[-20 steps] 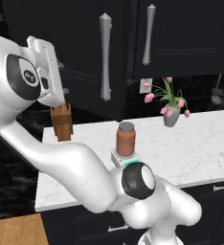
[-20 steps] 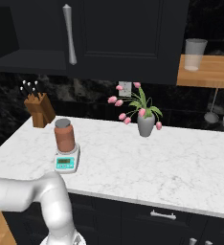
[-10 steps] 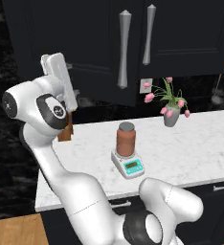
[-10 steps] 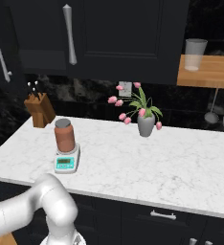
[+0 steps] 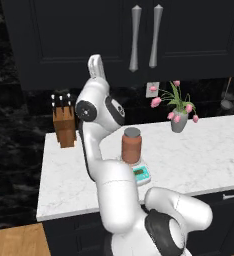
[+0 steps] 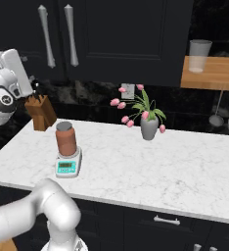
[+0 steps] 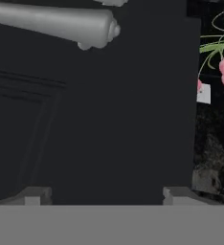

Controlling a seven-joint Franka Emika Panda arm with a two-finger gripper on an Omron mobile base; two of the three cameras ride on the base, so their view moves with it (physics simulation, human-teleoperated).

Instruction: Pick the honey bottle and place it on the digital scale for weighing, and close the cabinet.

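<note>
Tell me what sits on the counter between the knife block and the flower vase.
In the right base view, the honey bottle standing on the digital scale sits between the knife block and the flower vase.

A rendered home kitchen. A white marble table (image 6: 150, 166) runs along a black stone wall, with dark drawers (image 6: 165, 223) below and a black wall cabinet (image 5: 139, 35) with long silver handles (image 5: 134, 37) above. On the table stand a wooden knife block (image 5: 64, 122), a grey vase of pink tulips (image 6: 148, 126) and a small scale (image 6: 67, 165) carrying a honey bottle (image 6: 66, 138). A wooden shelf (image 6: 209, 73) holds a glass (image 6: 199, 55), and ladles (image 6: 217, 115) hang beneath it.
</note>
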